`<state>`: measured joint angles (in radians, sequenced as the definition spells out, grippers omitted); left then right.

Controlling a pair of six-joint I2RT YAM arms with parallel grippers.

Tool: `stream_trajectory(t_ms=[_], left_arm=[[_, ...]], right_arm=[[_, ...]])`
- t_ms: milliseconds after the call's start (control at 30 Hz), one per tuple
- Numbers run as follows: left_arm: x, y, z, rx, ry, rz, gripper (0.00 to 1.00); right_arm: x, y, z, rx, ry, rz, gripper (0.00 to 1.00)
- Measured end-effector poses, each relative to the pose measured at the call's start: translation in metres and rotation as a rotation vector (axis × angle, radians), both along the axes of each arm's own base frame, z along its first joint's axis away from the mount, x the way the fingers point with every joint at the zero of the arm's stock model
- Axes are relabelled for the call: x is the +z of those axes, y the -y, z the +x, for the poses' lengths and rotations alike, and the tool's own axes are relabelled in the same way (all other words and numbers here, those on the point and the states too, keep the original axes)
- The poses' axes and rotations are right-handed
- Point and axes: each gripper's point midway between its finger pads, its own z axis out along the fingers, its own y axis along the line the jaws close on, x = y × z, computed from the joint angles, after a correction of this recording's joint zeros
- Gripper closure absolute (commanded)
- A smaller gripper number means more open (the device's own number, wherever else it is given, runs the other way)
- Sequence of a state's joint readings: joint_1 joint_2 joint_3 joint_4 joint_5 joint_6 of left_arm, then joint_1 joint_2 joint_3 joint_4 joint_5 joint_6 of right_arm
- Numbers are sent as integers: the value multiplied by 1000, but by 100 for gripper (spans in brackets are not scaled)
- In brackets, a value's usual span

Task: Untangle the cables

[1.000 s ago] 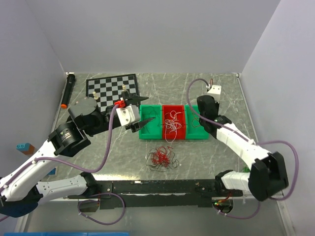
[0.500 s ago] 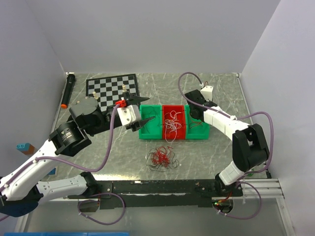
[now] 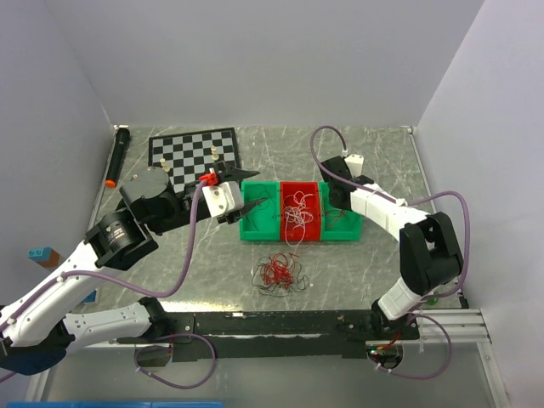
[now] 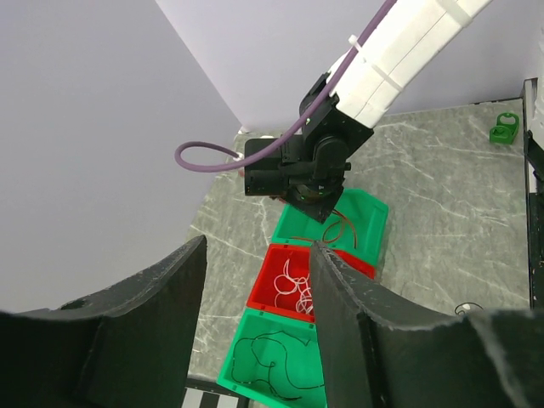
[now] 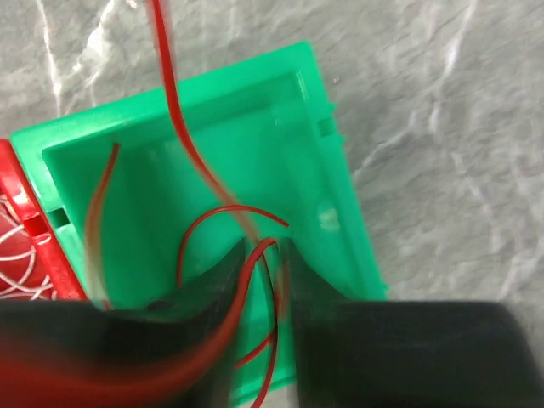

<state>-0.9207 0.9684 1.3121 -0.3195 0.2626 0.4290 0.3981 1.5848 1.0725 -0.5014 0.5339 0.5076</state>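
A loose tangle of thin, mostly red cables [image 3: 278,276] lies on the table in front of three joined bins. The left green bin [image 3: 259,217] holds a dark wire [image 4: 272,365]. White wires [image 4: 297,293] lie in the red bin [image 3: 299,212]. My left gripper [image 3: 242,194] hovers open over the left green bin, with nothing between its fingers [image 4: 340,340]. My right gripper [image 5: 265,251] is low in the right green bin [image 5: 255,119], open by a narrow gap. A red wire [image 5: 191,144] loops through that gap, blurred.
A chessboard [image 3: 194,153] lies at the back left, with a black marker [image 3: 117,157] beside it near the left wall. A blue block [image 3: 38,253] sits off the table's left edge. The walls close in the back and both sides.
The right arm has folded in and brought its gripper down into the right green bin, where its jaws have parted slightly. The left gripper's jaws have narrowed a little; the arm stays put.
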Motion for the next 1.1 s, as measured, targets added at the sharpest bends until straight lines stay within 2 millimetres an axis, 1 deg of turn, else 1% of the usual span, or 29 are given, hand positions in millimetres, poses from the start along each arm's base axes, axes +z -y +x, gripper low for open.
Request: stream_trajectory(t_ms=[33, 67, 167, 267, 367, 467, 567, 667, 733, 767, 800, 833, 867, 967, 1033, 1100], left_arm=[[0, 0, 0, 0, 0, 0, 45], [0, 0, 0, 0, 0, 0, 47], [-3, 0, 0, -1, 0, 6, 49], [-9, 1, 0, -4, -5, 17, 48], [-17, 3, 0, -10, -10, 33, 48], [-31, 5, 0, -22, -17, 64, 47], [-59, 8, 0, -37, -35, 120, 44], [-99, 9, -2, -59, -72, 201, 40], [-122, 9, -3, -71, -97, 248, 36], [-136, 8, -5, -79, -114, 274, 34], [-146, 8, -6, -86, -123, 295, 31], [-159, 8, -7, -100, -133, 324, 29], [-167, 9, -8, -108, -140, 344, 26], [-195, 11, -10, -152, -146, 413, 20], [-216, 12, -13, -190, -145, 469, 17], [-237, 11, -16, -228, -152, 526, 14]], right_arm=[[-3, -2, 0, 5, -9, 9, 47], [-5, -4, -1, 5, -14, 21, 45], [-8, -9, -3, 12, -31, 47, 41], [-3, -14, -7, 28, -31, 85, 40], [14, -20, -9, 48, 4, 133, 41], [41, -23, -14, 66, 64, 180, 42], [70, -22, -21, 75, 130, 218, 46], [98, -21, -32, 92, 212, 266, 48], [109, -19, -43, 104, 254, 293, 51], [114, -18, -50, 114, 274, 310, 52], [116, -18, -57, 126, 292, 328, 53], [116, -18, -64, 140, 306, 349, 55], [114, -20, -69, 157, 313, 368, 57], [100, -30, -86, 223, 315, 430, 61], [81, -40, -99, 276, 292, 456, 62], [60, -55, -114, 338, 237, 467, 61]])
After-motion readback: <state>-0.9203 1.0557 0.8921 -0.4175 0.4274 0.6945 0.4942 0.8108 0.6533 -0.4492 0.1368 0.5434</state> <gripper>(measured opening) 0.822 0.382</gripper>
